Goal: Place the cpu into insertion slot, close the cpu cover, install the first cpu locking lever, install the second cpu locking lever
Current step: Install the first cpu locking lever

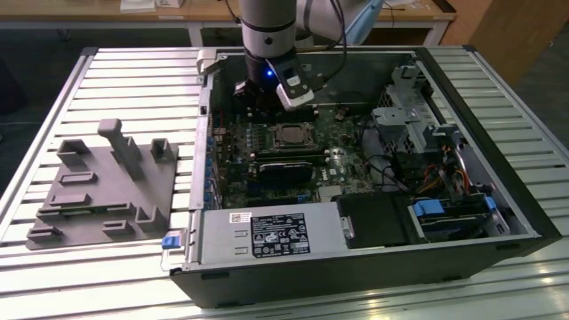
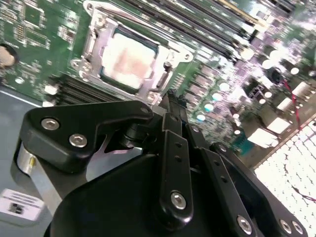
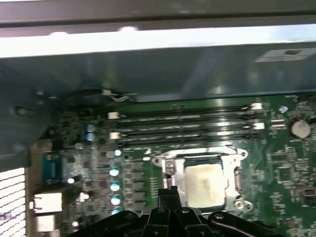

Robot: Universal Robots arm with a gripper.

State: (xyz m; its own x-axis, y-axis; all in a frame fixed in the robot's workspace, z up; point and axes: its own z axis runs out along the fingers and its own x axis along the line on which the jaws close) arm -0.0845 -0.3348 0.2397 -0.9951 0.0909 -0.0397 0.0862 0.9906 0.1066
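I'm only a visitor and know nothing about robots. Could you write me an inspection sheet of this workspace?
Surface: slatted silvery metal table, carrying an open black computer case.
Job's things: pale silvery square cpu sits in the black-rimmed insertion slot; the thin silvery metal cpu cover lies around it.
Clutter: grey moulded fixture plate beside the case, on the exterior view's left; inside the case, a black rectangular heatsink block and a grey power supply box.
Gripper: black gripper shut, nothing seen in it, tips close to the cover's edge; contact unclear.
Cables: orange and red wires inside the case, at the exterior view's right.
Surroundings: wooden-topped bench behind the table.
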